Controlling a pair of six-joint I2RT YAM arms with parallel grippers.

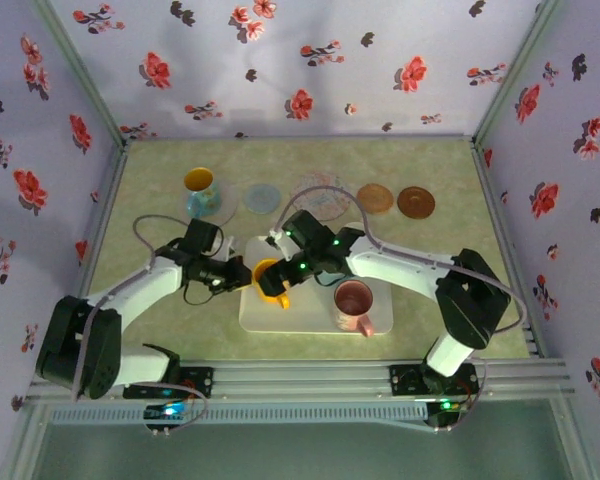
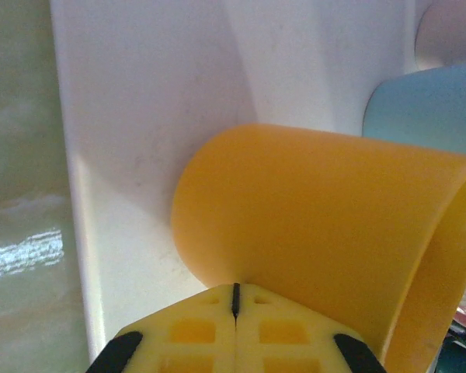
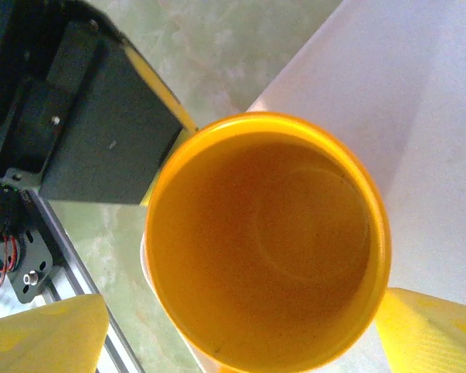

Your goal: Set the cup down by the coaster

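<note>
yellow cup (image 1: 269,280): plain orange-yellow, smooth wall, wider at the rim than at the base, mouth up. it stands at the left edge of a white tray (image 1: 315,322), on the near half of the worktop (image 1: 160,215), between the two sets of jaws and well apart from the coasters at the far side

inside the yellow cup, seen from the right wrist: empty, bare round floor, same colour as the wall, rim whole

left jaws: closed, yellow fingers (image 2: 194,334) pressed together with only a thin dark seam between them, nothing held. the tips sit right at the cup's outer wall, near its base; cannot tell whether they touch it

right jaws: spread wide above the cup's mouth, one yellow finger (image 3: 43,334) on each side of it. a gap shows between that finger and the wall, so no grip on the cup

same tray, right part: pink cup (image 1: 354,303), upright, handle toward the near edge, nothing seen inside. it stands apart from the yellow cup

far side of the worktop, a row of coasters: grey-blue coaster (image 1: 261,197), then a faint clear patterned coaster (image 1: 320,195), then two brown coasters (image 1: 375,197) and (image 1: 416,202), the brown pair near each other but not touching

left end of that row: third cup (image 1: 200,190), yellow inside, pale blue-green outside, just beside the grey-blue coaster; contents too small to tell
</note>
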